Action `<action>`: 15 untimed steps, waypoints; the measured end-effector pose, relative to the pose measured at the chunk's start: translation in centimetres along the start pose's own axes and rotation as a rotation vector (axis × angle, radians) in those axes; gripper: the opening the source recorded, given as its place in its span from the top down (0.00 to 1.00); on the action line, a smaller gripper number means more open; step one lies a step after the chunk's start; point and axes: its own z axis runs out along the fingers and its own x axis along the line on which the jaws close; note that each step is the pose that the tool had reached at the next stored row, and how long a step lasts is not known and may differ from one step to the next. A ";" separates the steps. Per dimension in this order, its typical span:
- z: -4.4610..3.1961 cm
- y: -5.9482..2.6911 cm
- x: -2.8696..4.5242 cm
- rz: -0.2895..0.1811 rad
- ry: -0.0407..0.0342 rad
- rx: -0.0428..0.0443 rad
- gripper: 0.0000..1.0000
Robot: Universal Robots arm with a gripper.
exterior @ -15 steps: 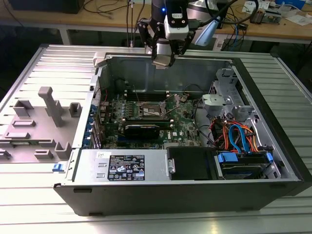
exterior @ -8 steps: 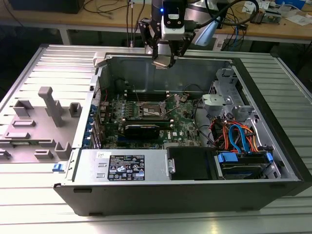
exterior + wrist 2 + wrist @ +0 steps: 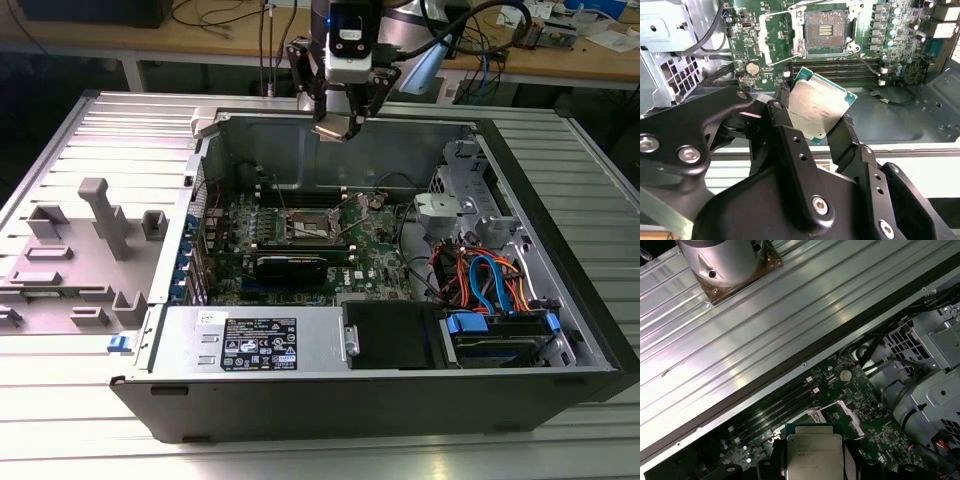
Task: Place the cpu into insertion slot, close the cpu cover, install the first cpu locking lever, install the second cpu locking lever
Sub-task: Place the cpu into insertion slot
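the arm hangs straight down over the far wall of the open computer case (image 3: 400, 150), with its gripper (image 3: 338, 122) just above the rim. in the second wrist view the black fingers (image 3: 790, 145) are clamped on opposite edges of the cpu (image 3: 817, 112), which is held tilted in the air, well apart from the uncovered insertion slot (image 3: 826, 30) on the motherboard (image 3: 745, 40) below.

Exterior view: the cpu (image 3: 817, 112), between the jaws, hangs over the case wall (image 3: 350, 150), 12 o'clock of the insertion slot (image 3: 312, 227); the power-supply box (image 3: 255, 343) lies at 6 o'clock.
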 end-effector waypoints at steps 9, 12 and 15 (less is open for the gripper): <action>0.02 0.01 -0.01 0.038 -0.0034 -0.0007 0.46; 0.03 0.01 -0.01 0.038 -0.0034 -0.0007 0.46; 0.03 0.01 -0.01 0.038 -0.0034 -0.0007 0.46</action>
